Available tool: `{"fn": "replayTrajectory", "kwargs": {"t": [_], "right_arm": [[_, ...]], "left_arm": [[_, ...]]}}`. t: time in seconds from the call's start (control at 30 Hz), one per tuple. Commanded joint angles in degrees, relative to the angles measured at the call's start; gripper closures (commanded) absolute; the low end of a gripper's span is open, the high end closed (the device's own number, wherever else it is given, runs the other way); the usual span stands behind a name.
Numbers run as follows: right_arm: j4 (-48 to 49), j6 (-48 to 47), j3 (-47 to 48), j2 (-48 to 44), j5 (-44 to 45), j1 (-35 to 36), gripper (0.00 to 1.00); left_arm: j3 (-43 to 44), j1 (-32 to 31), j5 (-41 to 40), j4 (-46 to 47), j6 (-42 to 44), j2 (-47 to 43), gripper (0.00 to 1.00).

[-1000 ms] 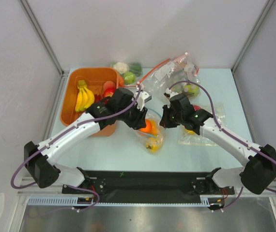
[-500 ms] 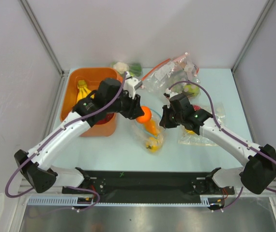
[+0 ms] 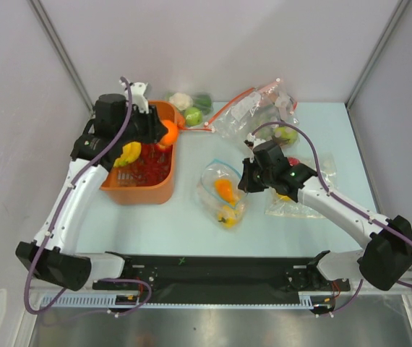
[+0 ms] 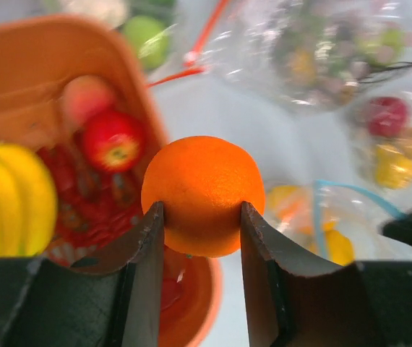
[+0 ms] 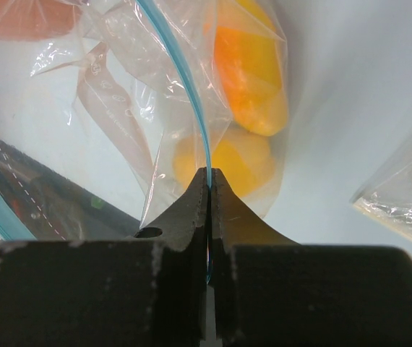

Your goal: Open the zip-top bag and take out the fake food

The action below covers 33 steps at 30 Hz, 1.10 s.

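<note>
Left arm has swung away from the bag and out to the bin since the earlier frames. The orange (image 4: 202, 194) rides with it, lifted clear of the bag's mouth.

Left end effector (image 4: 199, 217): clamped on the orange, jaws spread only as wide as the fruit, one finger on each side. It hangs over the far right part of the orange bin (image 3: 137, 189), which already holds a banana bunch (image 3: 128, 153) and a red apple (image 4: 112, 141).

Right end effector (image 5: 208, 177): pinched fully closed on the teal zip strip (image 5: 191, 108) at the rim of the bag (image 3: 222, 189), keeping the mouth open. The bag lies on the counter (image 3: 191, 224) between the two arms, just left of the right end effector.

Step in hand: dropping off one extracted fruit. Next move, as I judge it, is to let the orange go inside the bin walls, low enough that it does not roll out, then return to the bag. Two items remain inside — an orange-yellow piece (image 3: 225, 189) and a yellow piece (image 3: 227, 215) nearer the closed end — so the task looks partly done.

Surroundings: a bag with a red zip strip (image 3: 253, 108) at the far side, a green apple (image 3: 194, 116) beyond the bin, and another fruit bag (image 3: 296, 201) under the right forearm. Nothing sits between the orange and the bin. Likely trouble comes later: the yellow piece lies deep, the thin film may get caught with it, and the right pinch has to hold.
</note>
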Motion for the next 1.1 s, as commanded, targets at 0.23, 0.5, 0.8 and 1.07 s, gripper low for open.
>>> {"fn": "replayTrajectory", "kwargs": {"t": [0.23,0.5,0.8,1.07], "right_arm": [[0.8,-0.8,0.3,-1.7,0.3,-0.3,1.0],[0.8,-1.6,-0.1,-2.0,-0.8,-1.0,1.0],[0.5,-1.8,-0.6,-3.0,-1.6,-2.0,1.0],[0.8,-1.2,-2.1,-4.8,-1.1,-2.4,1.0]], "left_arm": [[-12.1,5.9,-13.2,1.0,-1.9,0.7,0.7],[-13.0,5.9,-12.2,0.1,1.7,2.6,0.02],[-8.9,-0.5,-18.5,-0.2,5.8,1.4,0.04],[5.1,-21.0,-20.1,-0.7,4.4,6.2,0.03]]}}
